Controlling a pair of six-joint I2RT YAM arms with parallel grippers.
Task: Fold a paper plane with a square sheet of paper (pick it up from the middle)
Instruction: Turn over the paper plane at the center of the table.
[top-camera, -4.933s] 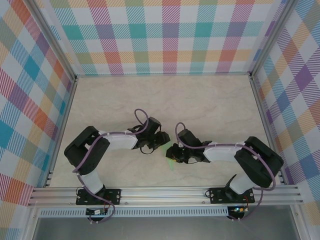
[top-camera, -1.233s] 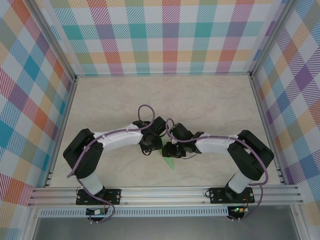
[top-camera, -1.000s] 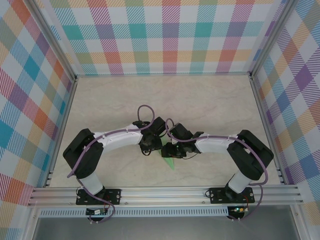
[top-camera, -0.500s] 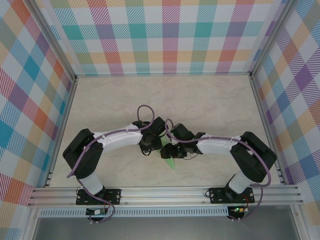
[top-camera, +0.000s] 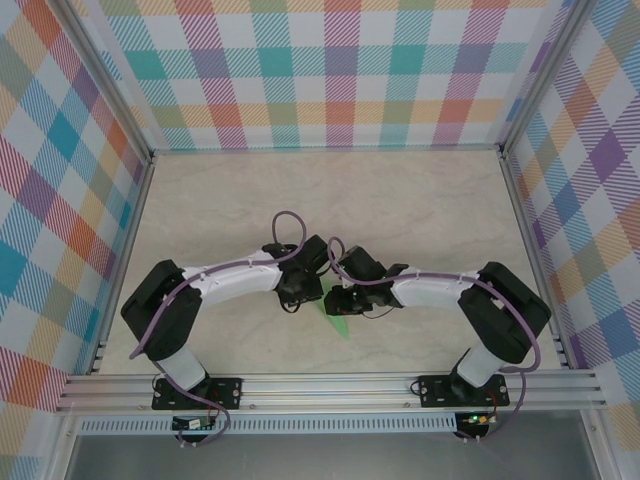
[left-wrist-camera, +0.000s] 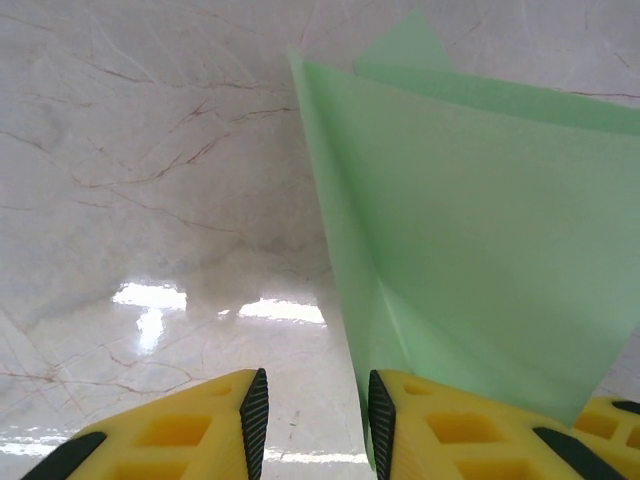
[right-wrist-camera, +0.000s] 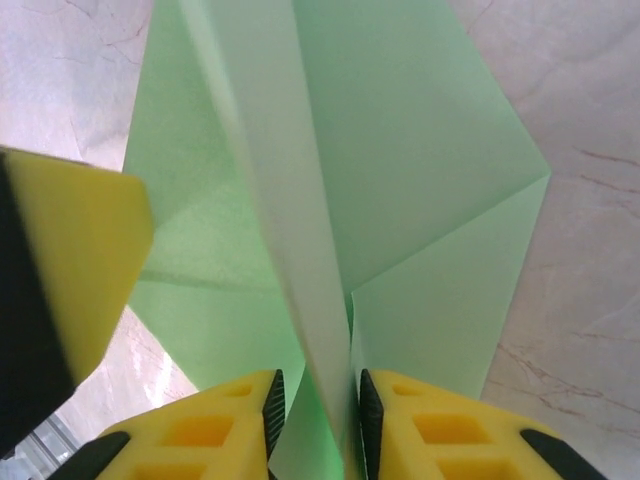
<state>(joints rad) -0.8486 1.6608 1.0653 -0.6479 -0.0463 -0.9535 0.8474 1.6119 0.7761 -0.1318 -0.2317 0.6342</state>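
Marble bench inside plaid walls, rail along near edge. Just nearer than bench centre: green paper, creased, mostly hidden from above under both arms meeting over it. Right tool narrow, open around raised centre fold of paper, flaps spread either side. Left tool partly open, nothing clamped, bench visible in gap, paper edge just beside one pad; touching or not, cannot tell. Blurred yellow finger just beside paper in right wrist view. Paper cut off at frame edges in both wrist views.
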